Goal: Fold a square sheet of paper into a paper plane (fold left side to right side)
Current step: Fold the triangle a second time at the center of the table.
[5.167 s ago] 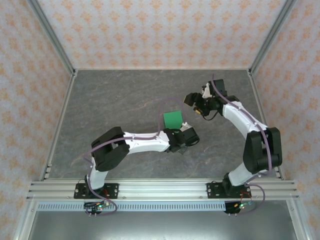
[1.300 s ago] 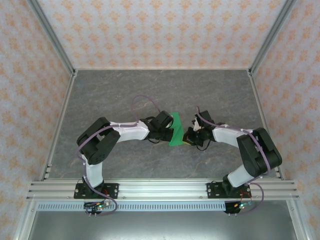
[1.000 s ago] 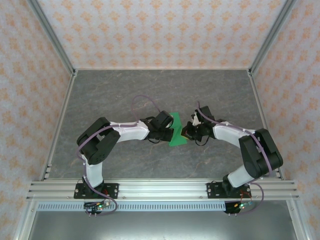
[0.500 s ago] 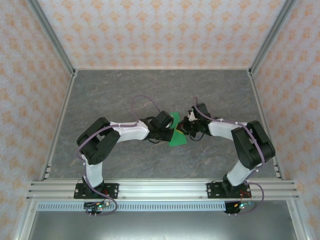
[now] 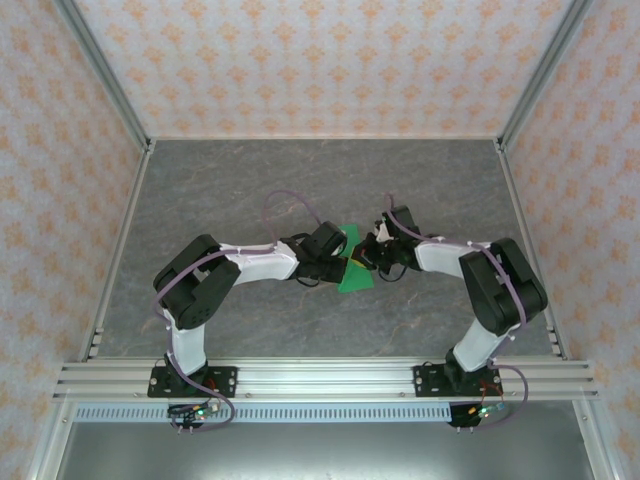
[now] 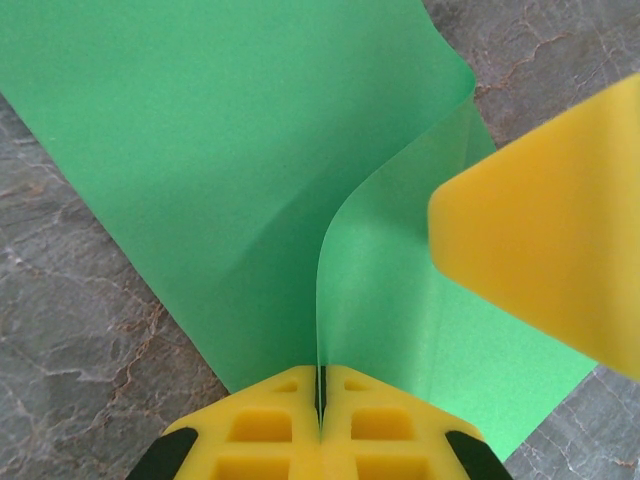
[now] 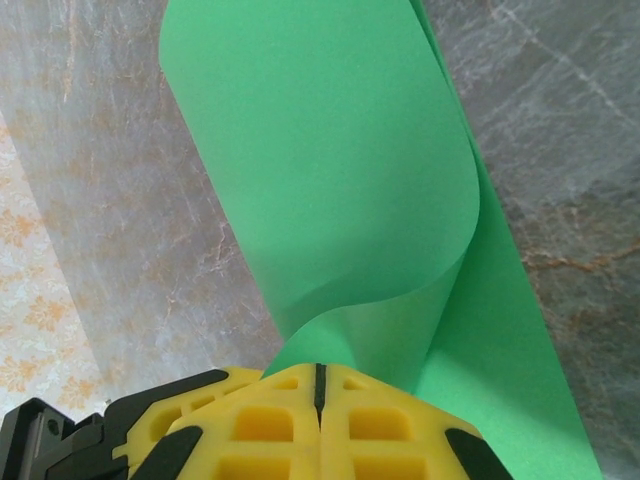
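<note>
The square sheet of paper [image 5: 354, 276] is bright green and lies mid-table, one flap raised and curled. My left gripper [image 5: 343, 263] meets it from the left. In the left wrist view the left gripper [image 6: 320, 385] is shut on a thin upright edge of the sheet [image 6: 220, 150], and a yellow finger of the right gripper [image 6: 540, 240] hangs over the paper. My right gripper [image 5: 367, 256] meets the sheet from the right. In the right wrist view the right gripper [image 7: 320, 375] is shut where the curled flap [image 7: 330, 170] comes down. The paper plane is not finished yet.
The grey marbled table [image 5: 230, 190] is walled by patterned panels at the left, back and right. An aluminium rail [image 5: 320, 378] with both arm bases runs along the near edge. Purple cables loop over both arms.
The right gripper has slid left and toward me, coming down and closing on the sheet. The green patch looks narrower. The left arm has shifted a little to the left.
</note>
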